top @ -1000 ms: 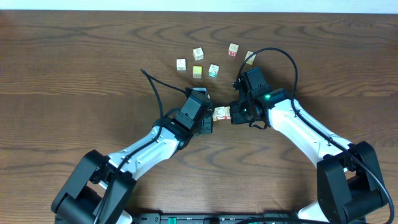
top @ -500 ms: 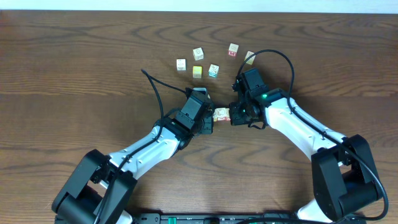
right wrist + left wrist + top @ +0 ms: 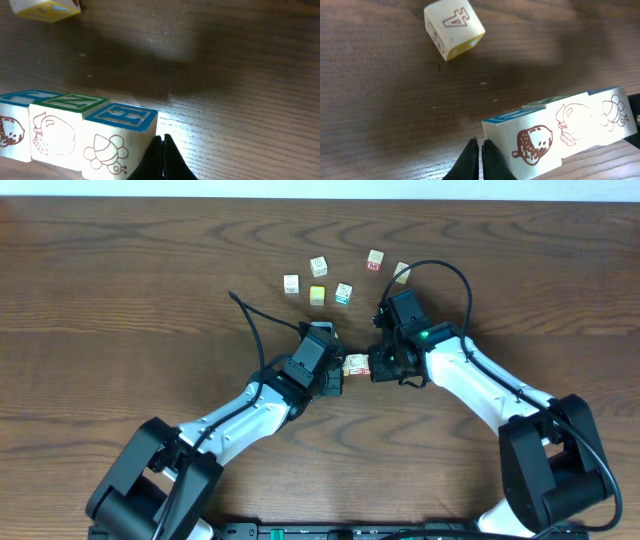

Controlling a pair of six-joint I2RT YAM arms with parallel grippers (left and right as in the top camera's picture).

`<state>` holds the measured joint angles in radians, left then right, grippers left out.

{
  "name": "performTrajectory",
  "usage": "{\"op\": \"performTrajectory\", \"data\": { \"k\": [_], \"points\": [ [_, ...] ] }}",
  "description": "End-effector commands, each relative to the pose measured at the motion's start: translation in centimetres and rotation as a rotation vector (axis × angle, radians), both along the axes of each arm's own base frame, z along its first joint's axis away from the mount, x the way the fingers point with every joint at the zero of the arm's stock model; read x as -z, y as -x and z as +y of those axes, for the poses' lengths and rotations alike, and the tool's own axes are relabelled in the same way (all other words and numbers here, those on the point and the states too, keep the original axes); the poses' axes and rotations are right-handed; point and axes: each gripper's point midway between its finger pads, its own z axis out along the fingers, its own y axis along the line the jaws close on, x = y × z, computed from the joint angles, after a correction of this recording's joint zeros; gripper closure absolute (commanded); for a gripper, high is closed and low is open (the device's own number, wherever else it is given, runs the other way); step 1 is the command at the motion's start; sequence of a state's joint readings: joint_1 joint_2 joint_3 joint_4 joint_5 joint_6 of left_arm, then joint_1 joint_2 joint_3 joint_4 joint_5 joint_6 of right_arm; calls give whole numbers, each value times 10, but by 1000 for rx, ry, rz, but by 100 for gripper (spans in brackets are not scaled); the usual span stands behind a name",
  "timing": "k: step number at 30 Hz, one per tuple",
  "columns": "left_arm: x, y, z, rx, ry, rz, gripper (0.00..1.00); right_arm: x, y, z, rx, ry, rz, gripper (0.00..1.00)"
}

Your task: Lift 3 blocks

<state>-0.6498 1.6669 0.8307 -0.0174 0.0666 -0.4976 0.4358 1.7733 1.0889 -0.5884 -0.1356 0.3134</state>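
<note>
Three pale blocks sit side by side in one row, squeezed between my two grippers. In the left wrist view the row shows an acorn block, a middle block and a bee block. My left gripper is shut, its fingers pressed against the acorn end. My right gripper is shut too, and touches the bee block. A dark shadow on the table behind the row suggests that it hangs a little above the wood. From overhead, the left gripper and right gripper flank the row.
Several loose cubes lie farther back: a pale cube, another, a yellow cube, a teal-marked cube and two more. A cube marked 4 lies beyond the left gripper.
</note>
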Motion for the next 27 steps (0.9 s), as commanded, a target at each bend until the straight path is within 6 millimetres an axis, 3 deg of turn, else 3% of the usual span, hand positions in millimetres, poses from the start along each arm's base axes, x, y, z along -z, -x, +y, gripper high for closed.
{"op": "performTrajectory", "data": {
  "k": [1, 7, 17, 27],
  "points": [
    [-19, 13, -52, 149, 139, 15, 93, -3, 24, 51, -131, -194, 89, 99],
    [-7, 14, -51, 147, 124, 36, 93, 4, 22, 47, -122, -164, 88, 99],
    [-4, 11, -49, 134, 107, 28, 93, 25, 28, 44, -126, -130, 135, 99],
    [5, 10, -44, 125, 76, 31, 93, 31, 27, 38, -134, -84, 127, 99]
  ]
}}
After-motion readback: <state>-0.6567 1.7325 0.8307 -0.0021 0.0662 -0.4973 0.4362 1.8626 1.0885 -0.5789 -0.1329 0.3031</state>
